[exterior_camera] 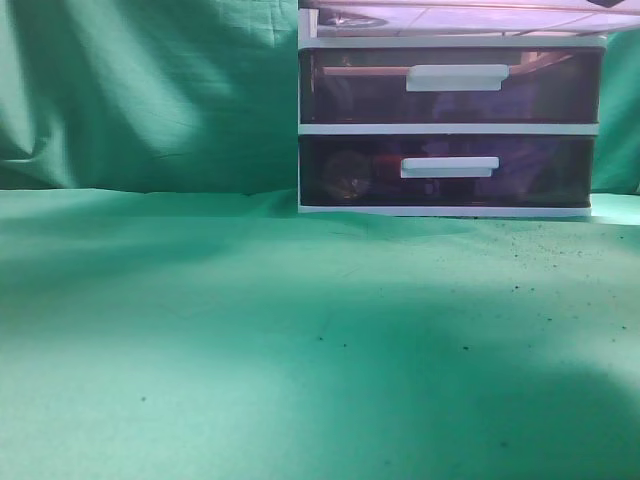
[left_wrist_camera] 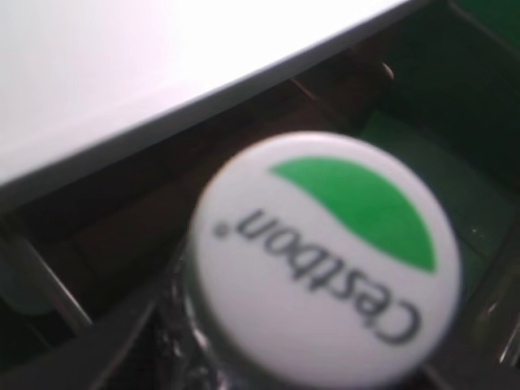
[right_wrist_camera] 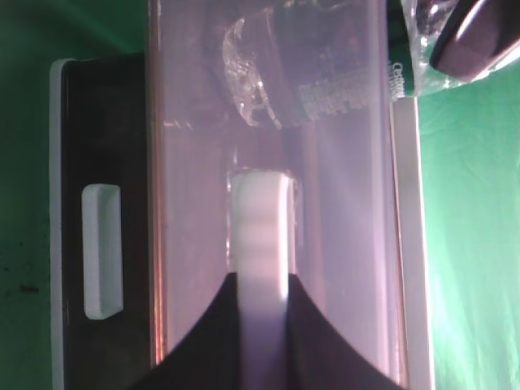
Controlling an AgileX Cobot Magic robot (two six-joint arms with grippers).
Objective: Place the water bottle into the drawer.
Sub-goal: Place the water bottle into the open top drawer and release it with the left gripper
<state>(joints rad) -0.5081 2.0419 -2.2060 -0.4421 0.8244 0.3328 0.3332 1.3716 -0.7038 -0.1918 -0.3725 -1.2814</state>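
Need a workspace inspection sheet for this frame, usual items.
Surface: green cloth, wrinkled, dark specks.
Job's things: drawer pulled out; water bottle at its opening, white-and-green cap towards the left wrist camera.
Clutter: two lower drawers closed, contents unclear.
Hands: right hand clamped on the drawer's white handle; left hand appears to grip the bottle below the cap.
Cables: nothing seen.
Surroundings: green cloth backdrop.
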